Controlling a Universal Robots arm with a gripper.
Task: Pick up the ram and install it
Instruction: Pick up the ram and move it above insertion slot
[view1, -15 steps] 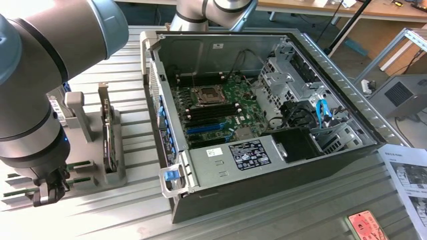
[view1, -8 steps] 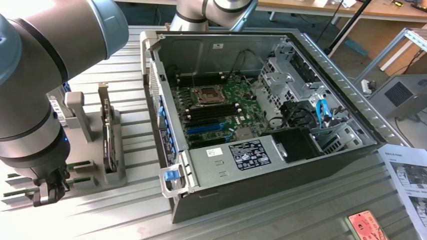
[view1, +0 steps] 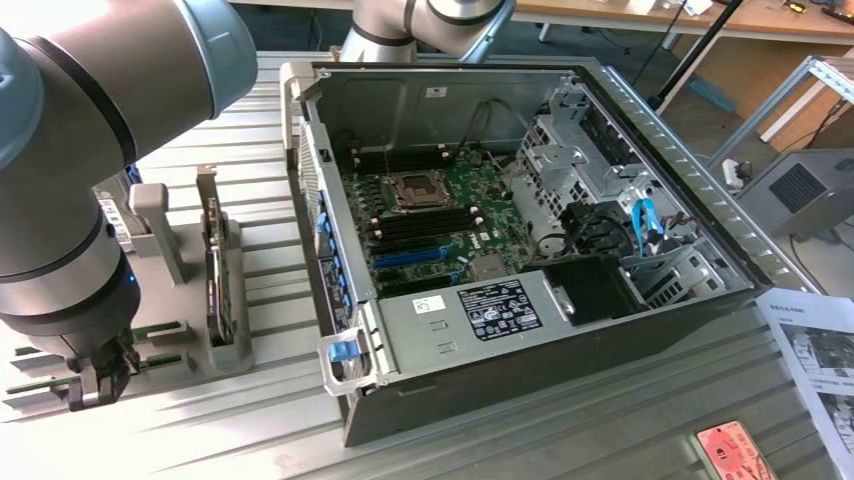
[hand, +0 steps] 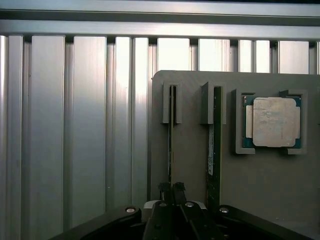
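Workshop — open computer case (view1: 441, 95), workbenches (view1: 641, 15)

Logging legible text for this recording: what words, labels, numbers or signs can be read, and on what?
Nothing can be read.
Black label on silver metal power supply box: too small.
White printed paper sheet: blurred.
Red card: blurred.
Pale label on thin green ram stick: too small.

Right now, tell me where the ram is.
The ram stands edgewise in the gray holder, clamped by the gripper, next to a second stick; the holder sits at the exterior view's left of the computer case.
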